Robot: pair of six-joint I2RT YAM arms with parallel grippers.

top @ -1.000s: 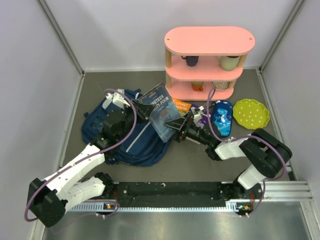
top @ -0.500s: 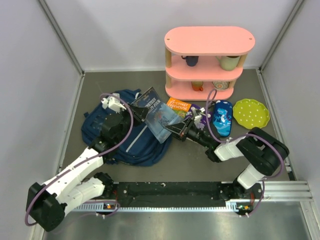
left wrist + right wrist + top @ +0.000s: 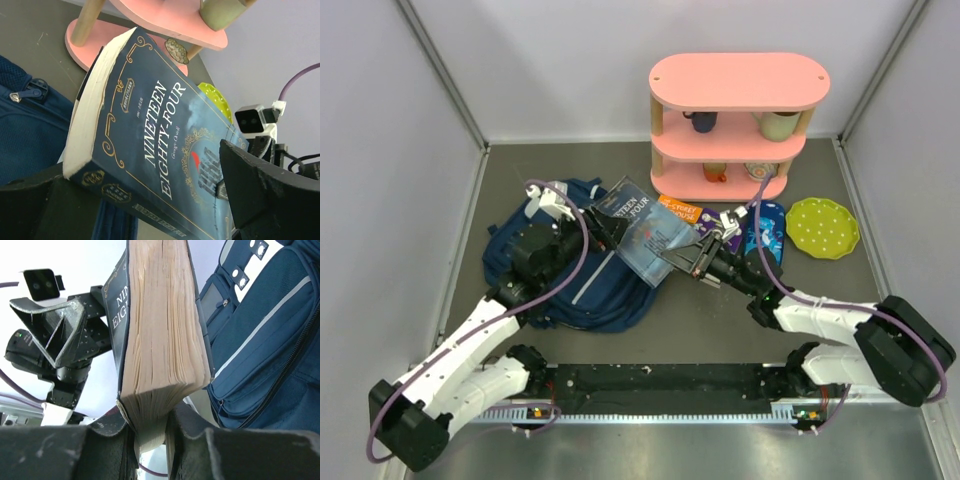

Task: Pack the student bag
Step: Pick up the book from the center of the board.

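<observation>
The right end effector [image 3: 672, 258] was pinching the book [image 3: 642, 232], a dark blue paperback of Nineteen Eighty-Four. In its own wrist view, both fingers [image 3: 192, 422] were pressed against the covers at the lower edge, with the page block [image 3: 160, 330] rising steeply between them. That low, narrow hold left most of the book free above the fingers, probably so it could be steered edge-first into a pocket.

The left end effector [image 3: 608, 222] was spread wide. Its two fingers [image 3: 265, 190] stood on either side of the book [image 3: 155, 165], and both were pressed against it. Judged from that, the book was held by both end effectors.

The student bag [image 3: 575, 285] lay flat on the worktop, directly beneath the left end effector and just past the right one's fingertips. Seen from the right wrist, its navy side [image 3: 265, 340] sat close behind the book. Whether its main opening was unzipped could not be told, because the left arm covered it.

Behind the right end effector were an orange book [image 3: 680, 211], a blue pencil case [image 3: 765, 235] and a yellow-green plate [image 3: 822, 226]. They lay in front of the pink shelf [image 3: 740, 82], not yet packed.
</observation>
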